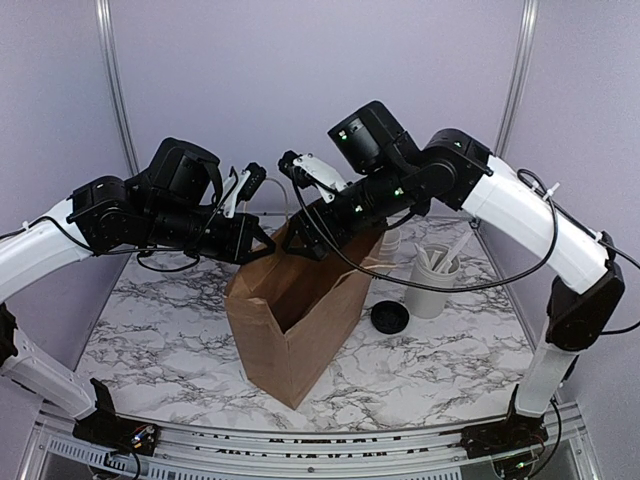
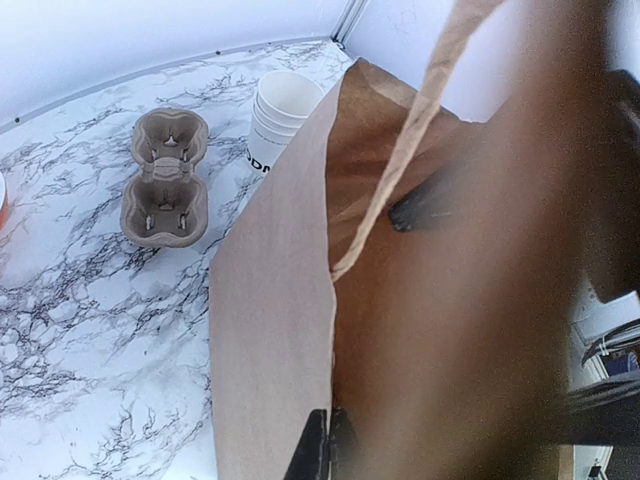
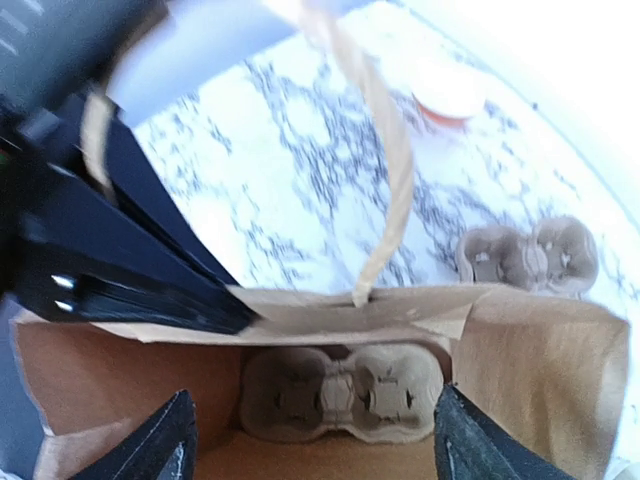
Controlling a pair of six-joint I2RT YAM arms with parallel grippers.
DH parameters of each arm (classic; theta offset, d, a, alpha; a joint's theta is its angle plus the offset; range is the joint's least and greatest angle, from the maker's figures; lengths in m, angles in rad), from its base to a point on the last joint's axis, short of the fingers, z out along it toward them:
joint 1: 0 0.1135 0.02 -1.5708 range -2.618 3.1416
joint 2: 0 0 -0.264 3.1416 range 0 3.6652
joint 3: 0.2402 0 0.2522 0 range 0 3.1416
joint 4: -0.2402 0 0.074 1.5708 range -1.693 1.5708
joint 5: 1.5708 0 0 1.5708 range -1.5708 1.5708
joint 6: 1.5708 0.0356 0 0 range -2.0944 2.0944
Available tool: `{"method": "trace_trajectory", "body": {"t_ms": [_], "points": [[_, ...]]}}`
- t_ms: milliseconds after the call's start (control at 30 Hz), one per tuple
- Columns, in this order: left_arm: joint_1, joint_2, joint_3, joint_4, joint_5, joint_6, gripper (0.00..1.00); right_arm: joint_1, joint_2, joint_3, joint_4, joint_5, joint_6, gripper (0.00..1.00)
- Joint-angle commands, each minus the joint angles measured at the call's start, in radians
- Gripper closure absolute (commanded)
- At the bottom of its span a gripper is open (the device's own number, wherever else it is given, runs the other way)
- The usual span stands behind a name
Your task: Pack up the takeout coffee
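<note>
Carrier (image 3: 345, 392) in bag (image 1: 290, 340); lid (image 1: 390, 318) right of bag; utensil holder (image 1: 433, 292) behind lid.

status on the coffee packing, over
left end effector shut on brown paper bag rim. right end effector open above bag, moulded pulp cup carrier inside. round black plastic lid on marble table, outside bag.

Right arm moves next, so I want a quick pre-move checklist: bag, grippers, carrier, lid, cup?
1. Paper bag upright, mouth open: ok.
2. Left gripper shut on the bag's rim: ok.
3. Right gripper open, empty, over the bag: ok.
4. Cup carrier lying at the bag's bottom: ok.
5. Black lid packed: not ok, on the table beside the bag.
6. Single coffee cup located: cannot tell.
</note>
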Motion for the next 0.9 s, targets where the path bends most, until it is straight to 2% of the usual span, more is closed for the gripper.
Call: {"method": "trace_trajectory", "body": {"t_ms": [0,300,500,867], "points": [[0.003,-0.023,0.009,0.004,-0.033,-0.015,1.0,0.006,-0.047,0.035,0.143,-0.048,0.012,0.2],[0.029,-0.055,0.008,-0.018,-0.073,-0.057,1.0,-0.047,-0.098,0.017,0.319,-0.056,0.03,0.18],[0.072,-0.097,-0.017,-0.038,-0.084,-0.085,1.0,-0.13,-0.166,-0.071,0.427,-0.048,0.062,0.15],[0.213,-0.2,-0.082,-0.063,-0.06,-0.111,0.99,-0.19,-0.225,-0.157,0.477,0.017,0.065,0.1]]}}
